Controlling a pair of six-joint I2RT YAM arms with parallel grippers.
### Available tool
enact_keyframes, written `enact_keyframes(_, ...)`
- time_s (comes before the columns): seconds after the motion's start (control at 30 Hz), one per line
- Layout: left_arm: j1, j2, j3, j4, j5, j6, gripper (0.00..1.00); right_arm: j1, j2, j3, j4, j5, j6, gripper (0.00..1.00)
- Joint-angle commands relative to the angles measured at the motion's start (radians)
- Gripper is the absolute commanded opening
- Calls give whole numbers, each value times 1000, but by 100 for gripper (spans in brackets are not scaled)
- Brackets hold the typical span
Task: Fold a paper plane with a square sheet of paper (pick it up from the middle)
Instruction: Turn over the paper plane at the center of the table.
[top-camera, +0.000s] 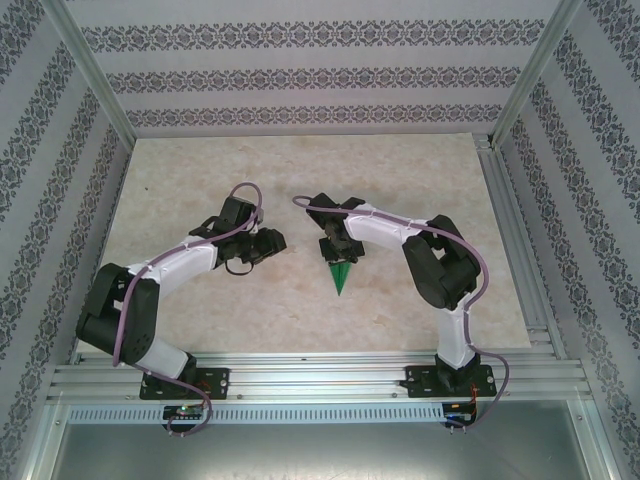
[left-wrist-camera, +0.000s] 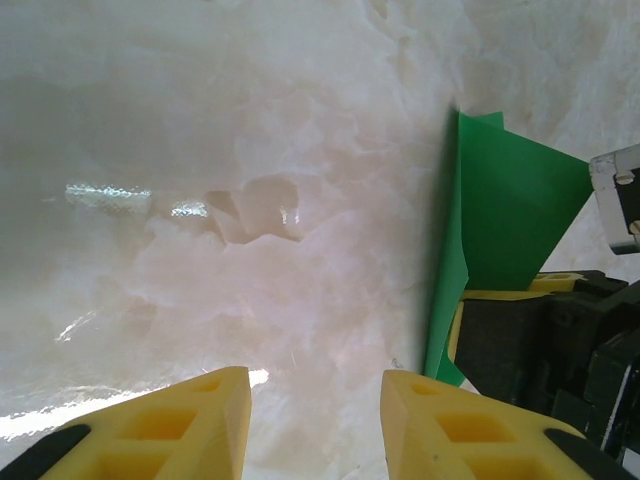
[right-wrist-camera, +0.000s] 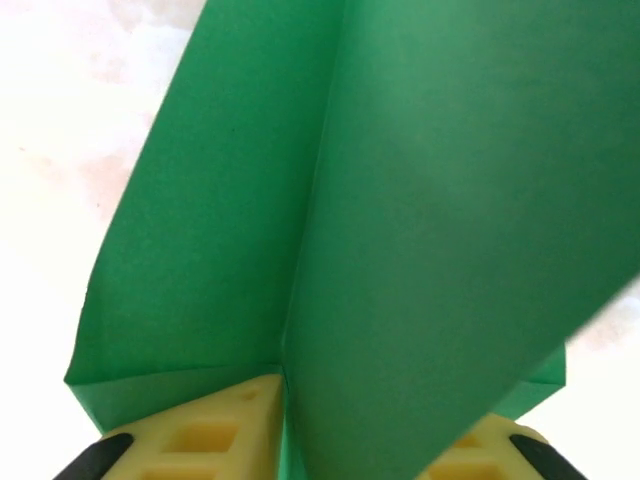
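We see a pale, marbled table (top-camera: 250, 170) closed in by patterned walls (top-camera: 300, 70) and a metal frame (top-camera: 320, 375) along its near edge. The left arm (top-camera: 170, 265) and the right arm (top-camera: 440, 260) both bend in toward the middle of the table.

The left gripper (left-wrist-camera: 315, 395) is partly open with nothing between its tips. It hangs over bare table, just to the left of the paper and apart from it.

The right gripper (top-camera: 340, 250) is in the middle of the table, facing the near edge. It is partly open around the paper plane (top-camera: 341, 275). In the right wrist view, the plane's centre crease runs down between the yellow fingers (right-wrist-camera: 220, 430), with one green wing on each side. The nearer wing covers most of the gap between them.

From above, the plane is a slim, dark green dart. Its point aims at the near edge and its wide end is hidden under the right gripper. In the left wrist view, the paper stands on edge to the right of the left gripper's tips, and the black body of the right gripper blocks its lower part.
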Motion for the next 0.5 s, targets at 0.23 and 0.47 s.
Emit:
enact_keyframes(0.23,5,34,16,13,39,-5,40,3,-45,6,5,-7,2,38)
enact_keyframes(0.47,6,32,16,8,44,-1,40,25,9,11,-15,9,0,49)
